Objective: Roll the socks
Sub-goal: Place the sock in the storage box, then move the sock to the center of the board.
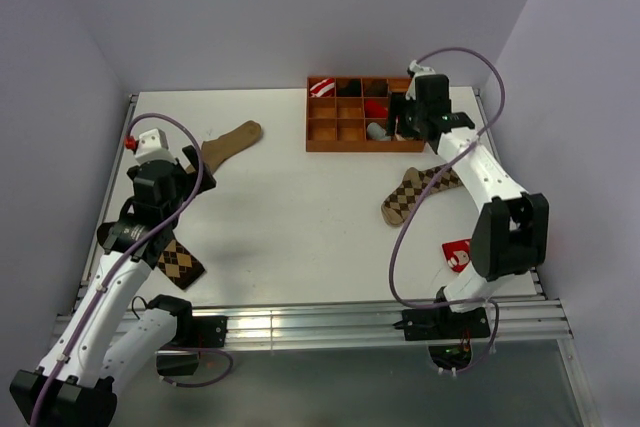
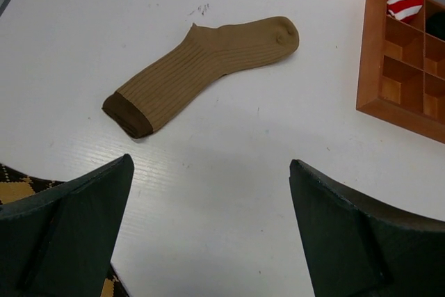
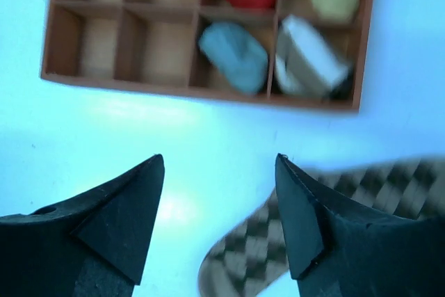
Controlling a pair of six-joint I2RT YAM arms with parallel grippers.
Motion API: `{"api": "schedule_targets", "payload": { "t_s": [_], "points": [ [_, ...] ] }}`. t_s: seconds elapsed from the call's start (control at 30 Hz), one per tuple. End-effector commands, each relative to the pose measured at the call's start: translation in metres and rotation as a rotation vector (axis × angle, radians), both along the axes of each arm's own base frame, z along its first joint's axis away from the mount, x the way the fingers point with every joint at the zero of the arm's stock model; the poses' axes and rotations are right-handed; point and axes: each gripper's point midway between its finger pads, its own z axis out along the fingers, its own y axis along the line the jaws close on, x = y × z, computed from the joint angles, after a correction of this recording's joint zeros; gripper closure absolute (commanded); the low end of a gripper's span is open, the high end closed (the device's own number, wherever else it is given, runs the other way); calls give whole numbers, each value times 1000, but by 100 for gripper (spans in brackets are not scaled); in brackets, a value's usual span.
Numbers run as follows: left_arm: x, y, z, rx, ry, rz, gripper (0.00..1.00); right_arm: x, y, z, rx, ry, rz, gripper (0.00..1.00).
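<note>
White desk [image 1: 300, 217] w/ lilac walls: both hands spread wide & empty, left hand [image 2: 210, 168] above darker argyle sock [image 1: 180, 263] at near-left edge, right hand [image 3: 219, 165] betw. wooden tray [image 1: 340, 147] & lighter argyle sock [image 1: 410, 195] lying flat mid-right, tan sock [image 1: 232, 142] flat at far left.

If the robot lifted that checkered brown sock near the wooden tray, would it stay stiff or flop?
Probably flop: the lighter argyle sock lies flat and limp, like thin soft fabric. It looks light, and if pushed would likely bunch or slide, not roll.
</note>
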Motion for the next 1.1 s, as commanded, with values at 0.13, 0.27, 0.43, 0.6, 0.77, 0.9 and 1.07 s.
{"api": "schedule_targets", "payload": {
  "t_s": [0.13, 0.27, 0.43, 0.6, 0.77, 0.9, 1.07],
  "points": [
    [-5, 6, 14, -20, -38, 28, 0, -85, -16, -59, 167, 159, -290, 36],
    [-7, 0, 17, -33, -56, -7, 1, -113, -21, -90, 148, 241, -316, 43],
    [-9, -1, 18, -38, -77, -19, 1, -132, -10, -124, 140, 329, -288, 52],
    [-10, 4, 15, -26, -57, 7, 1, -146, 19, -155, 91, 425, -245, 56],
    [-9, 4, 15, -24, -55, 11, 0, -163, 58, -178, 88, 513, -165, 57],
    [-11, 5, 14, -20, -53, 10, 0, -185, 94, -198, 113, 584, -88, 57],
    [-11, 5, 15, -19, -59, 11, 0, -203, 167, -199, 182, 612, 44, 57]
  ]
}}
